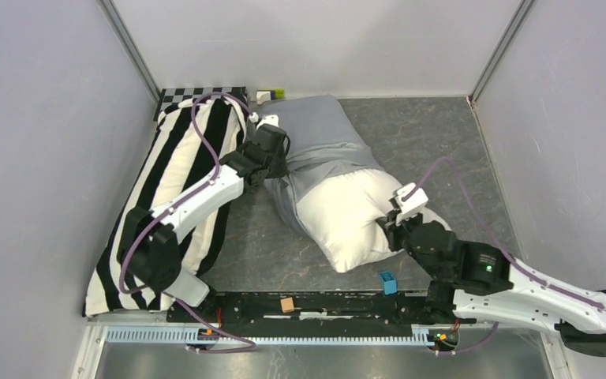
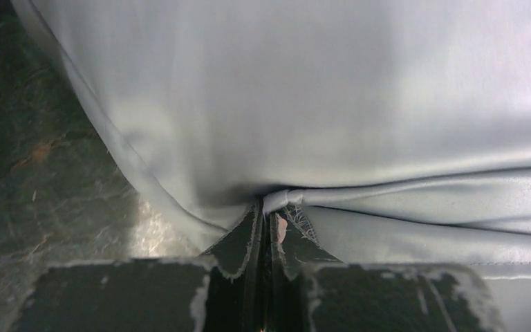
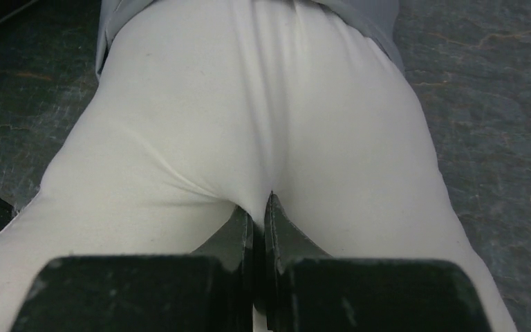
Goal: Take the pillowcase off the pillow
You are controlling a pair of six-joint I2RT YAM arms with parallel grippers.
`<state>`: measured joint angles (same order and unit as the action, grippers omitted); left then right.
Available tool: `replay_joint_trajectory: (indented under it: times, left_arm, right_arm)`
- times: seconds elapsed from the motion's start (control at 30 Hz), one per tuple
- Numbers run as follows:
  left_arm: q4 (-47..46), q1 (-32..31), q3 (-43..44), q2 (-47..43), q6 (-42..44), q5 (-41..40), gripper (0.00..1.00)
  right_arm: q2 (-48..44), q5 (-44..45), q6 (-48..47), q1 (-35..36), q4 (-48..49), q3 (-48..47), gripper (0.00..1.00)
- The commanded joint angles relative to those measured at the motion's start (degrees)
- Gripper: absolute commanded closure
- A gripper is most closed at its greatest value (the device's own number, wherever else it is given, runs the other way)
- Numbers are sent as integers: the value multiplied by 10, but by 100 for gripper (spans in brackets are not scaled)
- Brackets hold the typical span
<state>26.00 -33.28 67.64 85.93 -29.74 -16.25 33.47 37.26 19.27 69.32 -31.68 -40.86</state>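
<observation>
My left tool [image 2: 268, 207] is clenched on the blue-grey fabric pillowcase [image 2: 318, 104] farther up. My right tool [image 3: 259, 204] grips the plump white pillow [image 3: 249, 104] at its bare near end.

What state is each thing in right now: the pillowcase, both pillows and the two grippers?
pillowcase: about half off, bunched over the pillow's far end.
pillow: near half bare, far half covered.
left gripper: shut on a fold of the pillowcase.
right gripper: shut on the pillow's bare white fabric.
striped pillow: lying along the left wall, cover on.
</observation>
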Motion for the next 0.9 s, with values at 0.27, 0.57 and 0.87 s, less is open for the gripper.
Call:
replay_joint_trajectory:
  times: [0.27, 0.57, 0.87]
  left_arm:
    - [51, 54, 213, 200, 16, -90, 98]
    - [30, -3, 72, -4, 75, 85, 39]
    - [4, -151, -17, -146, 128, 76, 0]
  right_arm:
    - [-79, 101, 0, -2, -151, -143, 100]
    - [-45, 65, -15, -1, -113, -67, 100]
    - [-23, 22, -33, -1, -66, -41, 100]
